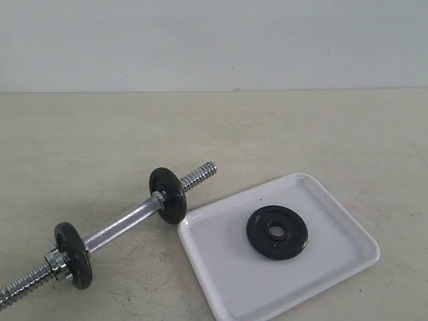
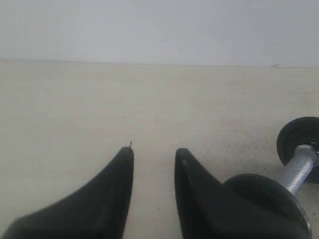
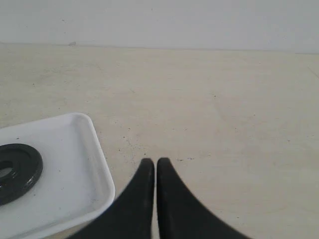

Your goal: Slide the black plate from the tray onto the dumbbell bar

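Note:
The black plate (image 1: 277, 232) lies flat in the white tray (image 1: 227, 267), also seen as the black plate (image 3: 15, 172) in the tray (image 3: 75, 174) from the right wrist. The dumbbell bar (image 1: 127, 223) lies diagonally on the table left of the tray, with two black discs and a bare threaded end near the tray's corner. Neither gripper shows in the exterior view. My left gripper (image 2: 154, 152) is open over bare table, with the dumbbell bar (image 2: 299, 172) beside it. My right gripper (image 3: 155, 162) is shut on nothing, beside the tray's edge.
A beige table (image 1: 301, 134) runs back to a pale wall. One of the bar's fitted discs (image 1: 168, 194) stands close to the tray's corner; the other disc (image 1: 73, 255) is near the front left edge.

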`<state>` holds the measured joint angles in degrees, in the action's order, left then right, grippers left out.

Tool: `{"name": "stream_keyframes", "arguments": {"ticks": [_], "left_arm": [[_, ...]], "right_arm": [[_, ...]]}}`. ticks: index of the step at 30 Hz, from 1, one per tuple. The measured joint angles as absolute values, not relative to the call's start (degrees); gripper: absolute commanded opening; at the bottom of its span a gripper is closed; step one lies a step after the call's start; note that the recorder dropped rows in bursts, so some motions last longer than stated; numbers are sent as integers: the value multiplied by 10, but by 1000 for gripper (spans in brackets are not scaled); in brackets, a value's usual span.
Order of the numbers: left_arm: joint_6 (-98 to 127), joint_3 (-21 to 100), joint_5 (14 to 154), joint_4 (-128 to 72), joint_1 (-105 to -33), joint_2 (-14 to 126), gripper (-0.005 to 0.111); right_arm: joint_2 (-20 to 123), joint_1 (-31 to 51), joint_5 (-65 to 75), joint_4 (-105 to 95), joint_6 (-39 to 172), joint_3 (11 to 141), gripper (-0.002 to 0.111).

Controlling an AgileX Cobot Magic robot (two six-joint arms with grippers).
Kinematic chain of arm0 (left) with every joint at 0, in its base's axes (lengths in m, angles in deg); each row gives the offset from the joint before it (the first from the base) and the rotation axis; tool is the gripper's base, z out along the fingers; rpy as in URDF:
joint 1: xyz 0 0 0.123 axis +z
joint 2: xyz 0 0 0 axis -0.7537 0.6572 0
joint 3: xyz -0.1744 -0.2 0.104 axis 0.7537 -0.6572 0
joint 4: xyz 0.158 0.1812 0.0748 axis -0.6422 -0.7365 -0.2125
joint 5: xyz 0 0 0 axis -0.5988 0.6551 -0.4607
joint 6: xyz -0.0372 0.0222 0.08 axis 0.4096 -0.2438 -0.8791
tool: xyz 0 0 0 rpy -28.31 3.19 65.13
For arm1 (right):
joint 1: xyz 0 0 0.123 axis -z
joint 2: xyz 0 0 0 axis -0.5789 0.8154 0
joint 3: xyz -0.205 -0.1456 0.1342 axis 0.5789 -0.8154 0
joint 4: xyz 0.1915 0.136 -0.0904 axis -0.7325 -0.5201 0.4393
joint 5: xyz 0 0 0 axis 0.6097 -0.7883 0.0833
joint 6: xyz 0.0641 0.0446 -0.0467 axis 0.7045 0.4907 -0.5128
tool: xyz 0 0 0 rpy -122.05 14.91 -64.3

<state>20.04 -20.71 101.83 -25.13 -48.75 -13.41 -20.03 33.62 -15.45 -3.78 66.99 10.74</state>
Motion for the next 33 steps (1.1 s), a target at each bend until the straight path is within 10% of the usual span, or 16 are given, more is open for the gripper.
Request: {"name": "stream_keyframes", "arguments": {"ticks": [33], "left_arm": [[206,-207,980,-258,-488,-134,27]], "right_arm": [[-200,336,-51,-45,648,107,0]]}}
